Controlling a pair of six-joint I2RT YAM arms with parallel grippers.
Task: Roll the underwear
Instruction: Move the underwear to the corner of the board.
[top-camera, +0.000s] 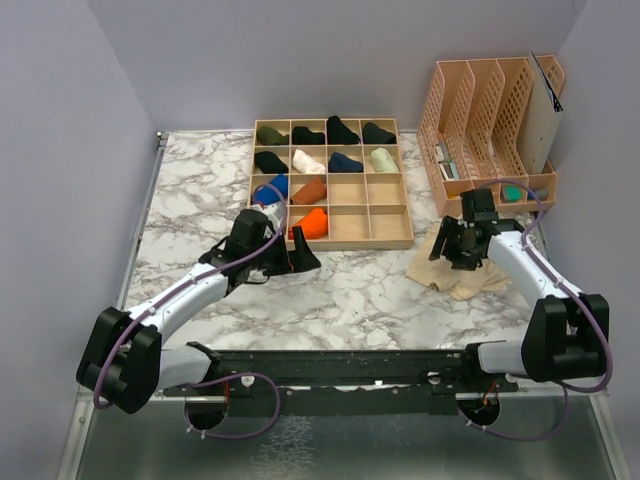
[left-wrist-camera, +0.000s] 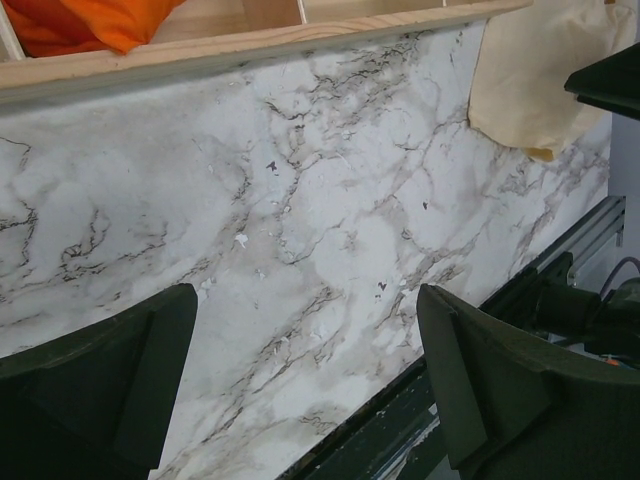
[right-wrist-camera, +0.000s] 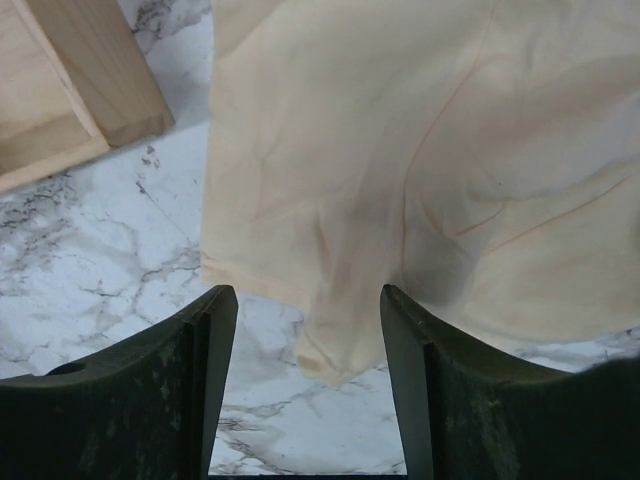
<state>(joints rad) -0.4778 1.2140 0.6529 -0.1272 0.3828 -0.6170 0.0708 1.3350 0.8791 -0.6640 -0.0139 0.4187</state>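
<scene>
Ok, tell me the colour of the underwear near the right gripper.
Pale beige underwear; right wrist view.

Counted two arms (top-camera: 190, 292) (top-camera: 528, 268), one beige underwear (top-camera: 450, 278) near right, one wooden tray (top-camera: 385, 240) of sixteen compartments, eleven rolled garments (top-camera: 308, 162) visible inside, one file rack (top-camera: 480, 110) far right.

The underwear (right-wrist-camera: 420, 150) is showing plain pale beige. The table (top-camera: 350, 290) is showing white marble with grey veins. The tray (top-camera: 350, 225) is looking light wood, its rolls (top-camera: 313, 222) showing orange, black, navy, white, green. The rack (top-camera: 480, 100) is looking peach.
</scene>
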